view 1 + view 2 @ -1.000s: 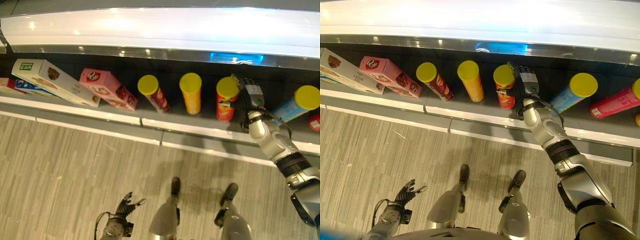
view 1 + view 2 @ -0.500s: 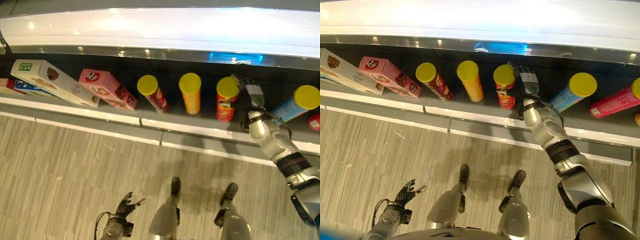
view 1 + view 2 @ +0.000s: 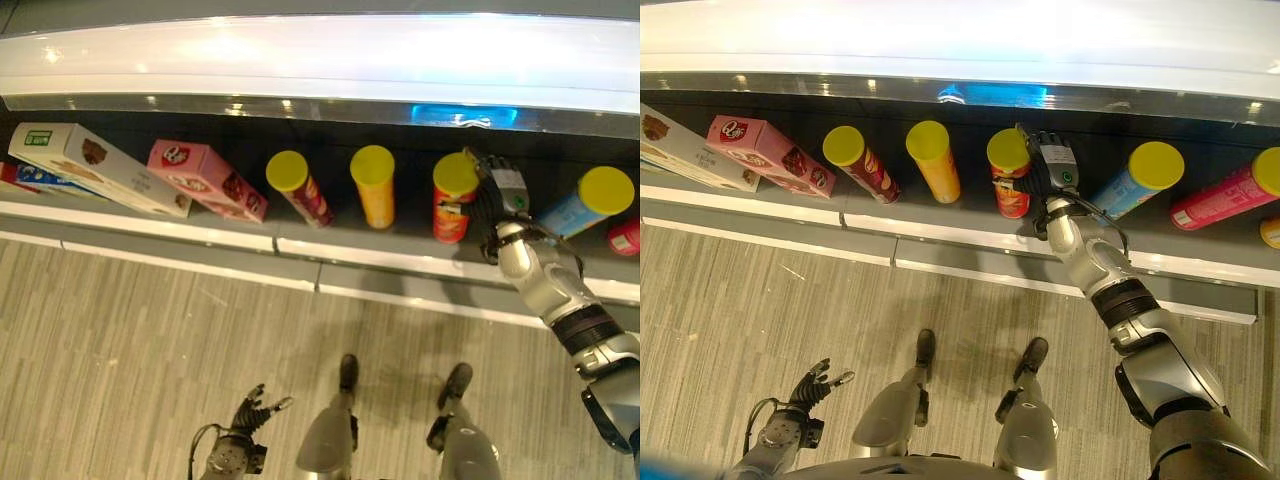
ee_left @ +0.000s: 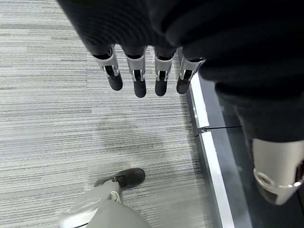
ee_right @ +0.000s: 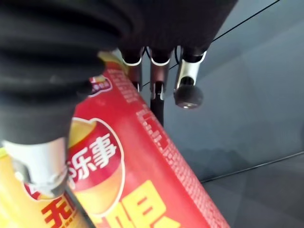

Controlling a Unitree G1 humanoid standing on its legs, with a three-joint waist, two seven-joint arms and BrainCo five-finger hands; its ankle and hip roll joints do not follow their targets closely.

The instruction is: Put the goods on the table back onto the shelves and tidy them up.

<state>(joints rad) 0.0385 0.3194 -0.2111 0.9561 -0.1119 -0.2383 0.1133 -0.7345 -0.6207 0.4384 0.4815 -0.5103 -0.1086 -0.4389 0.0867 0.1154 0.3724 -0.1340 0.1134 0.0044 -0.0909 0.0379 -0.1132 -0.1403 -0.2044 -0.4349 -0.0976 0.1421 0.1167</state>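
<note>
Your right hand (image 3: 1048, 170) was wrapped round the red can (image 3: 1010, 185) standing on the shelf (image 3: 940, 232) beside the orange can (image 3: 934, 160); light, smooth, easily dented, best held mid-body.

Boxes (image 3: 150, 175) lying at the shelf's (image 3: 300, 245) left end, cans (image 3: 375, 185) standing in a row to their right, right hand (image 3: 497, 195) reaching in just right of the third can (image 3: 452, 197), left hand (image 3: 250, 412) hanging over the floor (image 3: 120, 340).
</note>
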